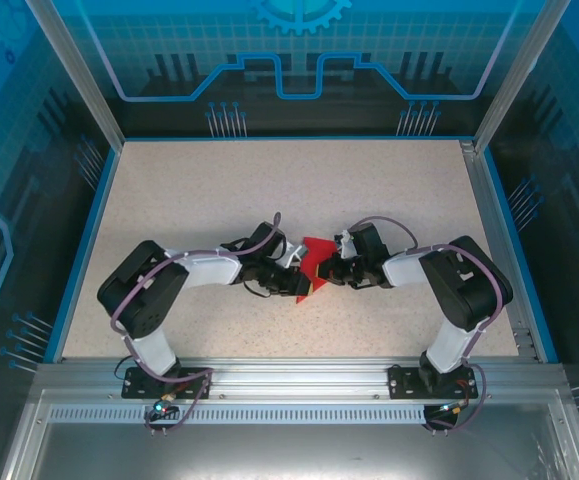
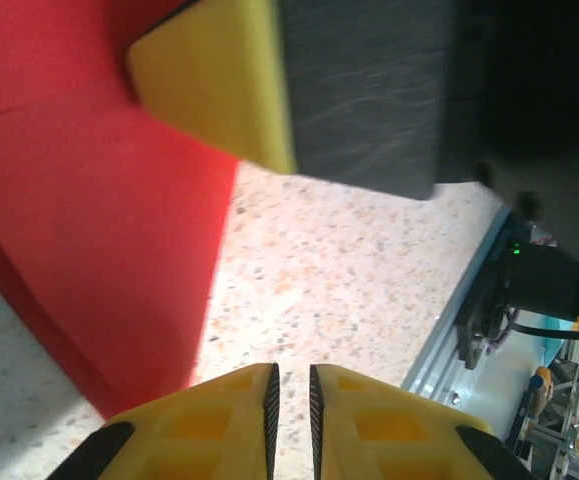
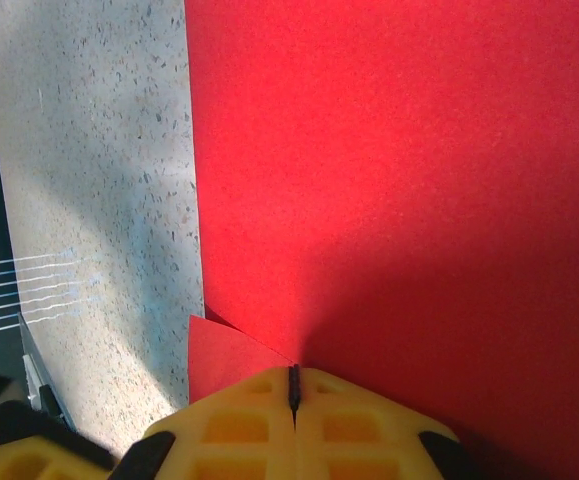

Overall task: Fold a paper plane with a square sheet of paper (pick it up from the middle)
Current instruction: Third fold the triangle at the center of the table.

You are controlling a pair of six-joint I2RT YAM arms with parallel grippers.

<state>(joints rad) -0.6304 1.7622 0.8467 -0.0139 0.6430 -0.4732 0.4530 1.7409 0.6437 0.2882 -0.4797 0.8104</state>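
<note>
**Red paper sits between two robot hands**

The thin, bright red paper [image 1: 317, 252] lies on the flat, speckled beige table [image 1: 269, 190]. It has folds in it, so it is not a neat square. From above, the two black and white robot arms reach in toward the red paper from both sides. The left gripper [image 1: 296, 263] is at the left side of the red paper. The right gripper [image 1: 332, 269] is at its right side. The two are very close, with the red paper between them.

In the left wrist view, the left gripper [image 2: 290, 372] has yellow fingers that are a tiny bit apart. There is a thin gap between them, and nothing is in the gap. The red paper [image 2: 99, 220] is just beside these fingers, on their left, and its low corner runs down to the left finger. The table [image 2: 349, 270] shows right in front of the tips. At the far side of the red paper sits a yellow fingertip [image 2: 219, 80] of the right gripper, right at the paper.

In the right wrist view, the right gripper [image 3: 292, 375] has yellow fingers pressed tight together, with only a dark line between them. The tips are right at the red paper [image 3: 399, 180], which spreads out in front and to the right. A small red flap [image 3: 219, 350] pokes out just left of the tips. I cannot tell if a bit of the red paper is pinched. The table [image 3: 99, 150] is to the left of the red paper.
</note>
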